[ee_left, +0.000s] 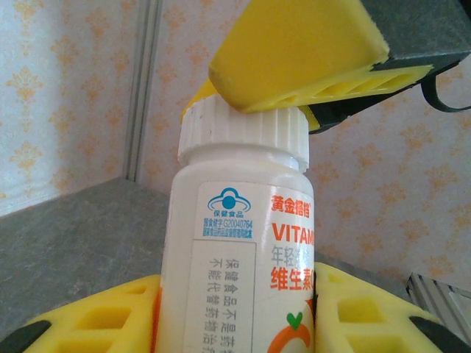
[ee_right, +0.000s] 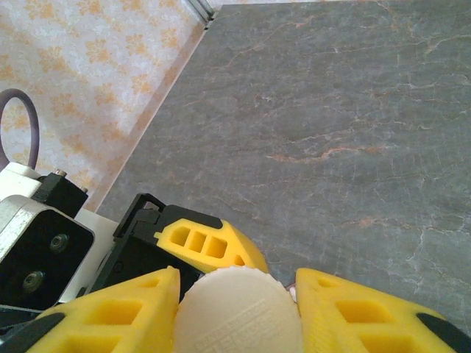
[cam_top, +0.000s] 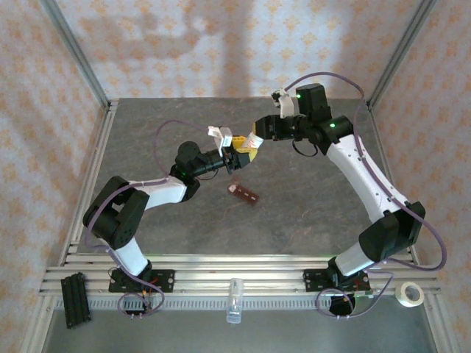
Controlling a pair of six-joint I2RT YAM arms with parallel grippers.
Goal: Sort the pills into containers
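Left gripper point(cam_top: 237, 157) clamps the vitamin bottle point(ee_left: 235, 243) by its body as an anchor, right gripper point(ee_right: 239, 309) pinches the bottle's white cap point(ee_left: 243, 136), likely to unscrew; containers point(cam_top: 244, 194) lie untouched on the table point(cam_top: 147, 132) near the bottle.

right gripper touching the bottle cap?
Touching. Right wrist view: the white cap sits wedged between the right gripper's yellow fingers. Left wrist view: one finger presses on the cap's rim.
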